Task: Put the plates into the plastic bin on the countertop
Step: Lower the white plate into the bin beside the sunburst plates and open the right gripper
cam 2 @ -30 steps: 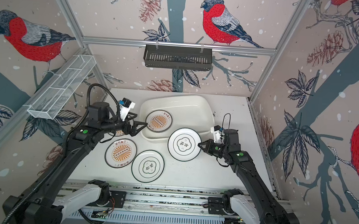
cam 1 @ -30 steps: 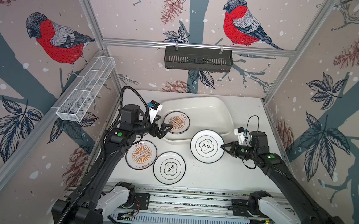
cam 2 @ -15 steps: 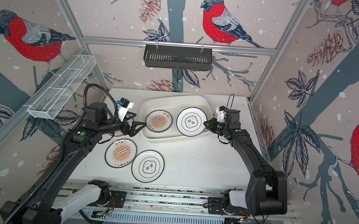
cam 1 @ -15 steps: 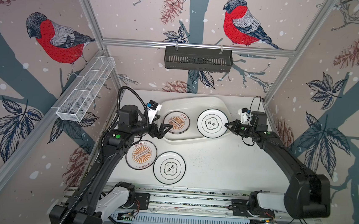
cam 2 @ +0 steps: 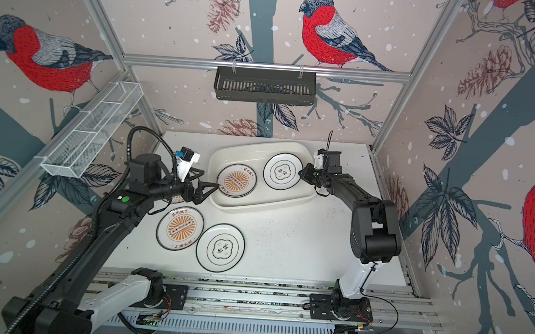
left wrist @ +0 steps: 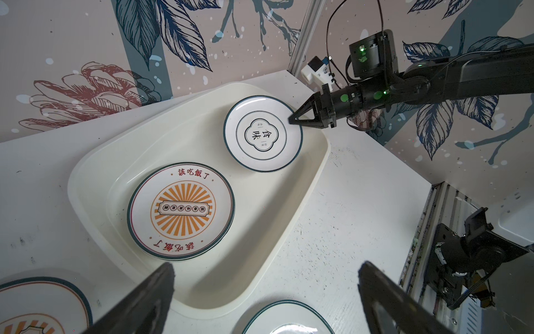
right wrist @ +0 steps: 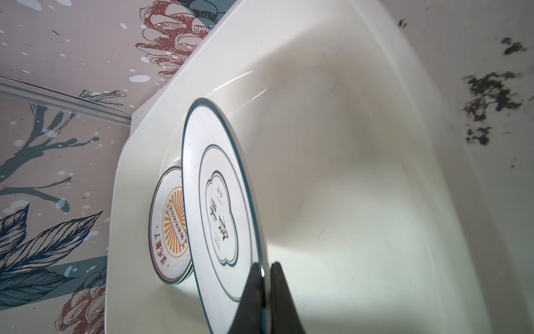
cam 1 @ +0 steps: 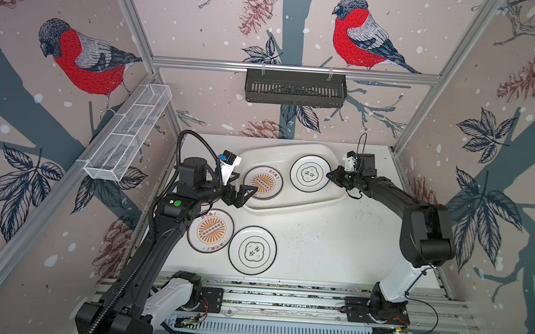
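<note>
The right gripper [cam 1: 330,176] pinched the rim of a quatrefoil plate [cam 1: 310,173] over the right end of the plastic bin [cam 1: 296,203]. That thin edge hold could let it slip onto the sunburst plate [cam 1: 263,182] lying inside. The left gripper [cam 1: 244,193] hung agape, empty, at the bin's left end. On the countertop [cam 1: 335,245] sat three more plates [cam 1: 210,231].

From my station the desk [cam 1: 319,243] reads white with small dark specks, the tub [cam 1: 289,203] glossy cream-white. Every plate is white with a thin dark teal rim. The tub's left plate [cam 1: 263,182] and the plate by the desk's left edge [cam 1: 210,231] show an orange sunburst with red lettering; the tub's right plate [cam 1: 310,173] and the plate by the front edge [cam 1: 252,250] bear a black-outlined quatrefoil. The wall basket [cam 1: 295,88] is black, the wire basket [cam 1: 128,137] white.
</note>
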Available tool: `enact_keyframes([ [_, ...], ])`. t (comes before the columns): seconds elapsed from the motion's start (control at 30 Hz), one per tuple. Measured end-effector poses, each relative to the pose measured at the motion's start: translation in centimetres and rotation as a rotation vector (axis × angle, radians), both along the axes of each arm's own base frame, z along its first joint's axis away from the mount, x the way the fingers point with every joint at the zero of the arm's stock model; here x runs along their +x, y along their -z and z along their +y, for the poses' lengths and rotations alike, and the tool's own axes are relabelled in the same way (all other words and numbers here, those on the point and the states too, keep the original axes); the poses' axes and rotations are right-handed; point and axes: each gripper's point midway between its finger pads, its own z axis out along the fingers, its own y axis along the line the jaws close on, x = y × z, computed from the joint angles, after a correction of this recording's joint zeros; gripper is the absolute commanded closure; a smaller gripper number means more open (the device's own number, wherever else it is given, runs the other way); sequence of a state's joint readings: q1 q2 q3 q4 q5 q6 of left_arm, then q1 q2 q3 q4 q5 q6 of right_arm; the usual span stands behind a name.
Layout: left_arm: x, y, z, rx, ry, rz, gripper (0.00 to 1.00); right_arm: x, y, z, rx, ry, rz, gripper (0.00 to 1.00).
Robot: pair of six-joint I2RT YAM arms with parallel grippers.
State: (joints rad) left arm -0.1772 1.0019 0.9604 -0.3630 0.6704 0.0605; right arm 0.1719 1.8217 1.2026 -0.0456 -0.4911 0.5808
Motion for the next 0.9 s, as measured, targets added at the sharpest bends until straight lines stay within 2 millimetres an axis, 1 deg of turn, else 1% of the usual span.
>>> enact_keyframes([
  [0.1,-0.1,0.0,0.0,-0.004,0.003,-0.001,0.02,1.0,0.9,0.3,-0.02,0.009,0.005,0.96],
  [0.27,-0.1,0.1,0.1,-0.005,0.001,-0.005,0.02,1.7,2.7,0.2,-0.051,0.028,0.032,0.94],
  [0.43,0.0,0.2,0.1,-0.006,0.001,-0.004,0.02,2.2,4.0,0.0,-0.072,0.045,0.049,0.93],
  [0.77,-0.1,0.4,0.2,-0.007,-0.001,0.001,0.02,3.1,4.3,0.1,-0.081,0.053,0.045,0.86],
  [0.9,-0.1,0.5,0.2,-0.006,-0.001,0.003,0.02,3.2,4.6,0.1,-0.084,0.052,0.048,0.85],
])
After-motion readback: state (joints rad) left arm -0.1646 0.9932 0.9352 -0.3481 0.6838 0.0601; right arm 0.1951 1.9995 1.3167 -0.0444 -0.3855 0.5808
